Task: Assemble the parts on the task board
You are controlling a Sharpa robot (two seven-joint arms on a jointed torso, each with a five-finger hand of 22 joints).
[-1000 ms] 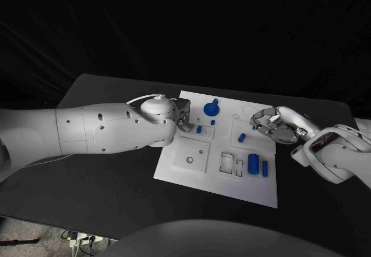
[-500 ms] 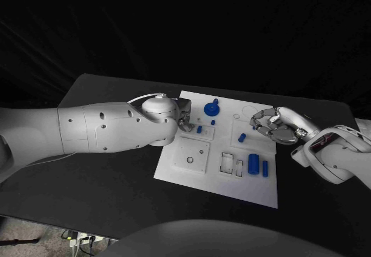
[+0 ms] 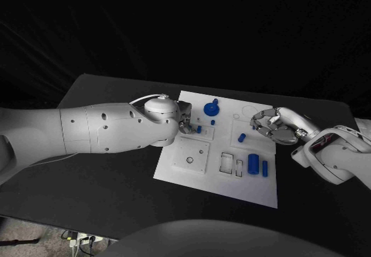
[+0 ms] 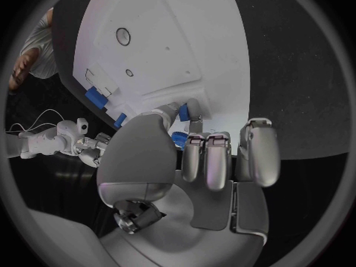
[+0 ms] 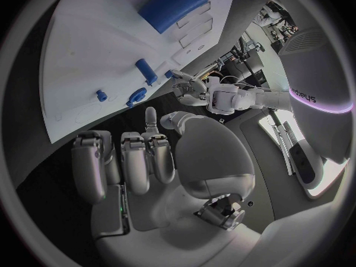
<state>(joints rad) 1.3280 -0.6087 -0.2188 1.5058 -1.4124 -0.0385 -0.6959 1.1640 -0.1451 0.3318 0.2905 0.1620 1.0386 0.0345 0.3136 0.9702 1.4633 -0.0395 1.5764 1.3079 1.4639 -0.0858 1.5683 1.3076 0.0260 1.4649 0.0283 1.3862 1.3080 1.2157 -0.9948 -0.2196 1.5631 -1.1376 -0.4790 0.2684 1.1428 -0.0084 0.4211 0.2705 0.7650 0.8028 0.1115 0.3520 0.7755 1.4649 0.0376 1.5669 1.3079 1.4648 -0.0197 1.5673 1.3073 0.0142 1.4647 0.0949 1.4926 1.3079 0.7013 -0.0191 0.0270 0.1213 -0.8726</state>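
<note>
Head view: small blue part (image 3: 199, 129) just beside left hand (image 3: 185, 122).

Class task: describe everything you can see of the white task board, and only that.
The task board is a flat white rectangular plate, matte like plastic, lying slightly askew on the black table. Its face carries raised square panels, small round holes and rectangular slots. Blue parts lie or stand on it. The left hand reaches over its left edge; the right hand hovers at its right side.

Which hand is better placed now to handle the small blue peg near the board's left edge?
Probably the left hand: its fingers already reach the small blue peg on the white task board, while the right hand hovers farther off.
</note>
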